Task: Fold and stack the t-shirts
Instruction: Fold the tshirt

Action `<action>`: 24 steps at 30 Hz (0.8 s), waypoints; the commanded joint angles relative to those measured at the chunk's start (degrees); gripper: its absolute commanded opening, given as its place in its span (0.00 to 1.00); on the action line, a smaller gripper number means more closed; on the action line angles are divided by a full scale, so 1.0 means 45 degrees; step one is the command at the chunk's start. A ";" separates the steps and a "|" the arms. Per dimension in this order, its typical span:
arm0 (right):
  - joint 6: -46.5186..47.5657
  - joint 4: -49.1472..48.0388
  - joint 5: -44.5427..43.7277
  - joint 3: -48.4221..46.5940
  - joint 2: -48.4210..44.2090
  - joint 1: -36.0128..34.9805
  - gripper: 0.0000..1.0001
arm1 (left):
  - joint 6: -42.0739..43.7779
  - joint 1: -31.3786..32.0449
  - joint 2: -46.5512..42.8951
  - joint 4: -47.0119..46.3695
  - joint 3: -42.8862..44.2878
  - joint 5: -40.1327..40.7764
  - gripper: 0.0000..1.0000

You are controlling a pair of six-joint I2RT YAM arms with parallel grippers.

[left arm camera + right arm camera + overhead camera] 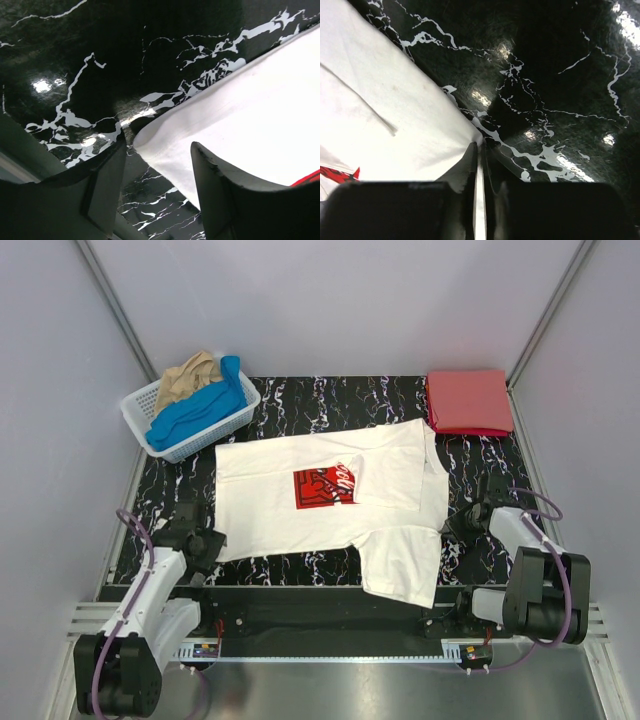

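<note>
Black marble-patterned table (300, 400), glossy with thin white veins, carries four soft cloth tees and one basket. One white t-shirt (270, 490) lies partly folded in the middle, a red rectangular print (325, 486) on its chest. One red t-shirt (468, 400) sits folded into a neat square at the far right corner. One blue t-shirt (200, 410) and one tan t-shirt (188, 375) lie crumpled in the white plastic lattice basket (140, 410) (far left corner). Of the two grippers, the left gripper (159, 150) stands wide, its dark fingers either side of the white t-shirt's near-left corner. The right gripper (480, 150) is nearly closed, pinching that shirt's right edge
</note>
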State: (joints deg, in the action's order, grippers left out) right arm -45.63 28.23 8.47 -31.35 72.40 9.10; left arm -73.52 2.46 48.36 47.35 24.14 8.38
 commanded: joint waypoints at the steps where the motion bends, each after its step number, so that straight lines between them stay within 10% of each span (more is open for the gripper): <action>1: 0.0139 0.0054 -0.0437 0.0034 -0.0404 -0.0051 0.03 | -0.0167 -0.0038 -0.0413 -0.0678 -0.0228 -0.0045 0.56; 7: 0.0276 0.0640 -0.0613 0.0092 -0.1673 -0.0050 0.00 | -0.0108 0.0195 -0.1154 -0.0991 -0.0599 0.0130 0.47; 13: 0.0393 0.1363 -0.0671 0.0132 -0.2805 -0.0050 0.00 | -0.0128 0.0391 -0.1644 -0.1050 -0.0814 0.0091 0.00; 24: 0.0120 0.2691 -0.0281 -0.0045 -0.4232 -0.0050 0.01 | -0.0187 0.0411 -0.2366 0.1780 0.0962 0.1572 0.00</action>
State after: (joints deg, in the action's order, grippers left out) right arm -44.66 37.50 7.14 -30.72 55.27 9.06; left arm -74.04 4.16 39.31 50.48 23.44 10.24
